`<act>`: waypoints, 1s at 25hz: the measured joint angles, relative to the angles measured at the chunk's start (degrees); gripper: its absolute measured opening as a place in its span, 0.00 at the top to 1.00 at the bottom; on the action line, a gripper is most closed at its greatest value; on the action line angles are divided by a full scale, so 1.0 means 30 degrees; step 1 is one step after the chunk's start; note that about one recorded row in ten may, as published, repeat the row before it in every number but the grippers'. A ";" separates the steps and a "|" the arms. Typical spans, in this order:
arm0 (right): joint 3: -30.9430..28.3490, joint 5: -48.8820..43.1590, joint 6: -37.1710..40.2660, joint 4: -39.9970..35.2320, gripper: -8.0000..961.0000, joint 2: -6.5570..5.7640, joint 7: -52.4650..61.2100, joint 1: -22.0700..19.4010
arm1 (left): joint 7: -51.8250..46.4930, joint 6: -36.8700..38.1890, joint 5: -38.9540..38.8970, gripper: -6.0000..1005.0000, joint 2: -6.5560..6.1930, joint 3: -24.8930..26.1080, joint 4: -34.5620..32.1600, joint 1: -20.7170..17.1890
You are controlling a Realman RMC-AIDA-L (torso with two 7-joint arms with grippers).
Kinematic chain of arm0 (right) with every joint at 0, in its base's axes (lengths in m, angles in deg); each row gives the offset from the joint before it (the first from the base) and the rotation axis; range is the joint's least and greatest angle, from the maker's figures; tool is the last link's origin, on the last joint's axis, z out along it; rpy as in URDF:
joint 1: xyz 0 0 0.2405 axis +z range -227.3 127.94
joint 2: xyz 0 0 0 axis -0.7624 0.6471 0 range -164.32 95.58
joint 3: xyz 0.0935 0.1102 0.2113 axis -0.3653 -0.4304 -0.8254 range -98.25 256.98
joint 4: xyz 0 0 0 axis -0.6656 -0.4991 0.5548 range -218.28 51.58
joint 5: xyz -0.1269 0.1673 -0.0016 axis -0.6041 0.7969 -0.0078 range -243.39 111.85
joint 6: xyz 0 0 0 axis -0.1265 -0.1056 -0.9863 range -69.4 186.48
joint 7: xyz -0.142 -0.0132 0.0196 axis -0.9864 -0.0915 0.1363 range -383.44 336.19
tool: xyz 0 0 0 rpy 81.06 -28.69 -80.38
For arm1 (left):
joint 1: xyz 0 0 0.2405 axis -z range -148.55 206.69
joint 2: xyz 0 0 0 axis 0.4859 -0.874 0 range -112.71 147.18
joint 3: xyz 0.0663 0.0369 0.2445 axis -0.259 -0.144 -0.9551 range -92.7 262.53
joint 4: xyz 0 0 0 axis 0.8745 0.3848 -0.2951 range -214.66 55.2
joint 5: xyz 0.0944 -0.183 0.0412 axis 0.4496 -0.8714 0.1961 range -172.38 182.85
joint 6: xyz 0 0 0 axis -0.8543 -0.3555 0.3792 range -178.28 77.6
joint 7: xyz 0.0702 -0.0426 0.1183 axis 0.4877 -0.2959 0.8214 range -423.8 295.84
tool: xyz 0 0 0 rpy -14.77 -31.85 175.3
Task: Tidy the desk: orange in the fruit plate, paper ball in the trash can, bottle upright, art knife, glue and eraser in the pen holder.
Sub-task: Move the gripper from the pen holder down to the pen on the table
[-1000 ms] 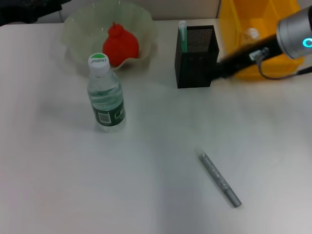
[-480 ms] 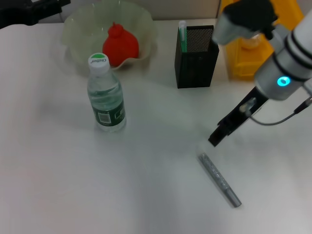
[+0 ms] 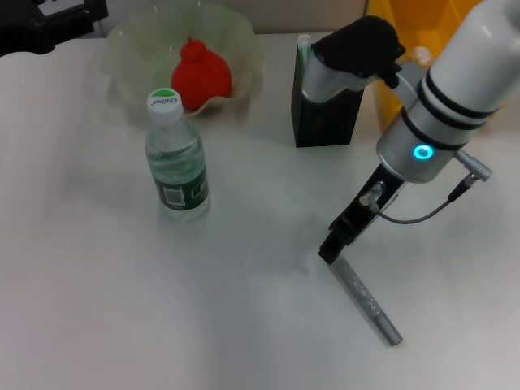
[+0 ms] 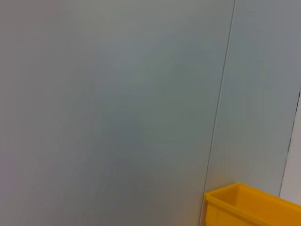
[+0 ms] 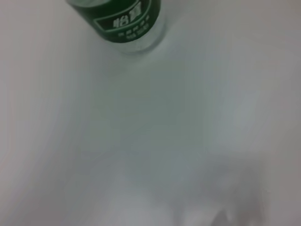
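Note:
The grey art knife (image 3: 366, 301) lies flat on the table at front right. My right gripper (image 3: 331, 248) points down with its dark tip right at the knife's far end. The black mesh pen holder (image 3: 325, 114) stands behind it, partly hidden by my right arm, with a green-and-white stick (image 3: 304, 61) that looks like the glue inside. The bottle (image 3: 175, 158) stands upright at centre left, and its green label (image 5: 127, 23) fills a corner of the right wrist view. In the pale green fruit plate (image 3: 130, 49) sits the orange (image 3: 200, 75). The eraser is out of view.
The yellow trash can (image 3: 388, 106) stands at the back right behind my right arm, with a pale wad (image 3: 418, 55) showing inside; one corner of the can (image 4: 249, 207) also appears in the left wrist view. My left arm (image 3: 49, 20) stays parked at the back left.
My right arm has swung from beside the pen holder forward and down, and its gripper now sits at the far end of the art knife. Nothing else moved.

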 joint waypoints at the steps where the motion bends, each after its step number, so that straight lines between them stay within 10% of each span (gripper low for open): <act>1: 0.0076 0.0068 -0.0055 0.0291 0.52 0.0007 0.0004 0.0182 | 0.0029 0.0011 -0.0004 0.24 -0.0001 0.0000 0.0000 -0.0022; 25: 0.0719 0.0188 -0.1013 0.3005 0.71 0.0013 -0.0072 0.1205 | 0.0130 0.0041 -0.0109 0.24 0.0085 0.0059 0.0013 -0.0250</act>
